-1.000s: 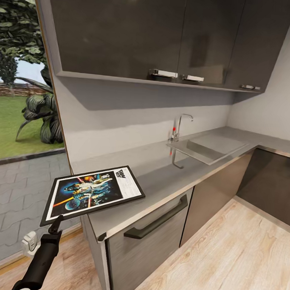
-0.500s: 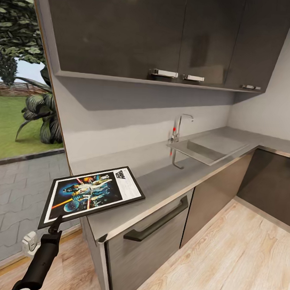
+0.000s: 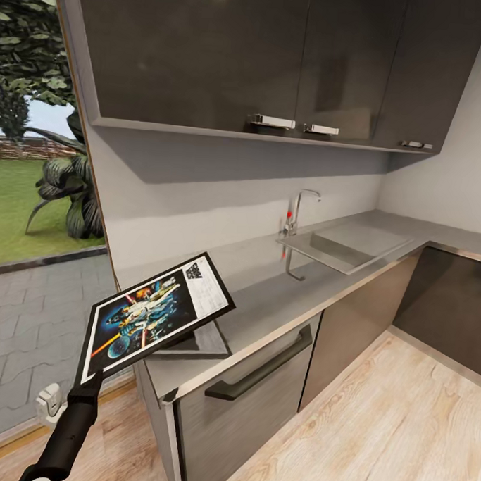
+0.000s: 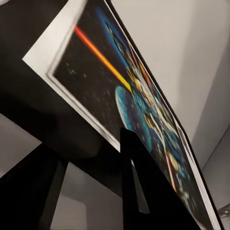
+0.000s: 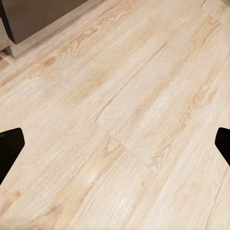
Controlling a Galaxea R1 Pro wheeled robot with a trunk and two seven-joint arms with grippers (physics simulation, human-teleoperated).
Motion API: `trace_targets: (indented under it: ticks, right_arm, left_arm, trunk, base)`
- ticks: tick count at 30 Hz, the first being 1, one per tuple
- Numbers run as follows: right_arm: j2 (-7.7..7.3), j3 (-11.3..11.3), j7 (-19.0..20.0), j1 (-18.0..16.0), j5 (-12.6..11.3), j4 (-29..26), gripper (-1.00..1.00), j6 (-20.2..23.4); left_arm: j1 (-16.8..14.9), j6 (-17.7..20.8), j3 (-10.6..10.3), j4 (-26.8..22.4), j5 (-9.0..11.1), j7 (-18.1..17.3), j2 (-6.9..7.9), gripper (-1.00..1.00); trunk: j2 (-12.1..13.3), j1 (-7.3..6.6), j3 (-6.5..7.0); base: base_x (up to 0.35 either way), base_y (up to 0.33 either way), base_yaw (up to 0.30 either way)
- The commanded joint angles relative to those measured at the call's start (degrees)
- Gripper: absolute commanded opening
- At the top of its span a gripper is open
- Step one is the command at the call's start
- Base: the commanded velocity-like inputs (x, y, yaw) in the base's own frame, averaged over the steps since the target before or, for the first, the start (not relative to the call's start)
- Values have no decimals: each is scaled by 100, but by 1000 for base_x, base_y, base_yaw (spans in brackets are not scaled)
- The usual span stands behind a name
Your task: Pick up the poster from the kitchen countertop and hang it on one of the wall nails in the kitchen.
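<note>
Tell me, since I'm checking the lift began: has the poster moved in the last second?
Yes. The poster, gripped at its near corner by the left claw, has tilted up; its far edge now stands above the kitchen countertop, casting a shadow there.

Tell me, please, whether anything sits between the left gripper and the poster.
Nothing visible does. The left gripper is already clamped on the poster at its near corner, and the frame tilts up off the kitchen countertop, one finger lying across its face.
</note>
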Motion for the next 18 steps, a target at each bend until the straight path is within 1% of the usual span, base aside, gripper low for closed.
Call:
trace_targets:
  ticks: [1, 14, 15, 18]
  right_arm:
    - [2, -18, -9, -4, 40, 5, 100, -17]
    - [2, -17, -9, -4, 41, 14, 100, -17]
    - [2, -17, -9, -4, 40, 10, 100, -17]
    - [2, -19, -9, -4, 35, 11, 100, -17]
  left_arm:
    - [0, 49, 11, -1, 42, -17, -5, -100]
    - [1, 49, 11, -41, 41, -17, -5, -100]
    - [0, 49, 19, -130, 33, -17, -5, -100]
    - [0, 49, 19, -137, 33, -17, -5, -100]
  trunk:
    - [-2, 0, -5]
    - [-2, 0, -5]
    - [-2, 0, -5]
    - [-2, 0, -4]
  base:
    - [0, 0, 0]
    - [0, 0, 0]
    - [0, 0, 0]
    - [0, 0, 0]
